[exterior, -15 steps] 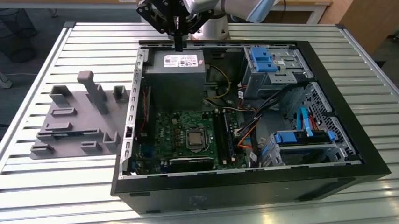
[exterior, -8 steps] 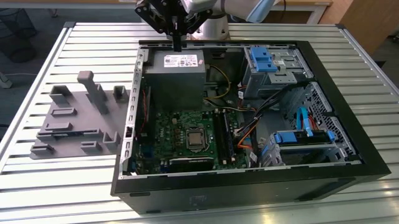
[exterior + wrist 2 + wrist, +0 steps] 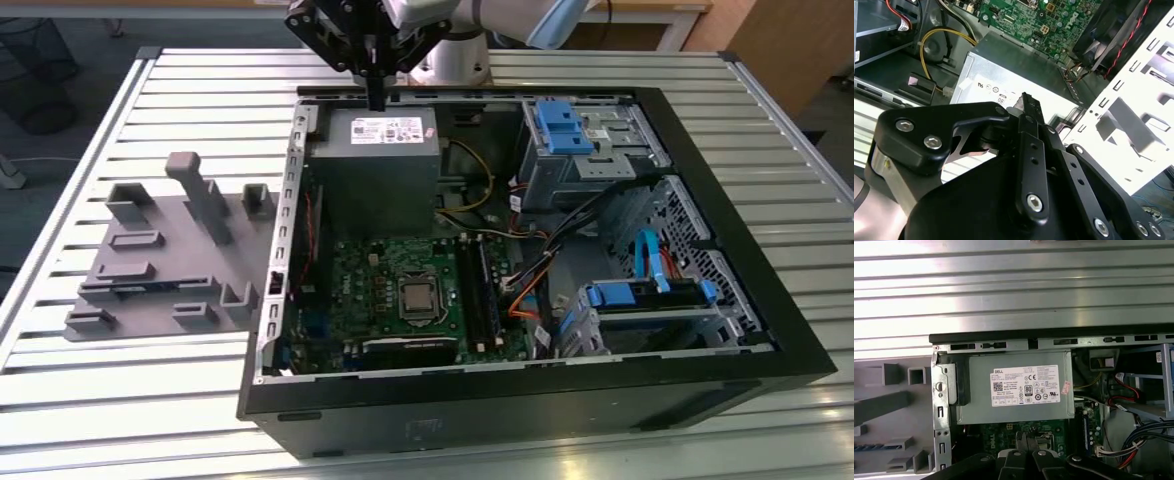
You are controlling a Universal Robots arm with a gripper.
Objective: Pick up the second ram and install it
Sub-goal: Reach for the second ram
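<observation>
My gripper [image 3: 378, 98] hangs above the far end of the open computer case [image 3: 747, 300], over the grey power supply [image 3: 380, 135]. Its black fingers are pressed together with nothing between them in both wrist views, gripper [image 3: 1025, 98] and gripper [image 3: 1024, 436]. A thin dark strip that looks like the second ram [image 3: 130, 288] lies in a slot of the grey holder block [image 3: 167, 250] on the exterior view's left, well away from the gripper. In the first wrist view the ram [image 3: 874, 446] appears as a bluish strip. The green motherboard [image 3: 387, 285] carries long black slots [image 3: 478, 290].
The case stands on a slatted metal table [image 3: 134, 400]. Inside it are drive cages with blue tabs [image 3: 567, 125], a lower drive bay [image 3: 647, 300], and yellow, orange and black cables [image 3: 521, 240]. The holder's upright posts [image 3: 200, 195] stand beside the case wall.
</observation>
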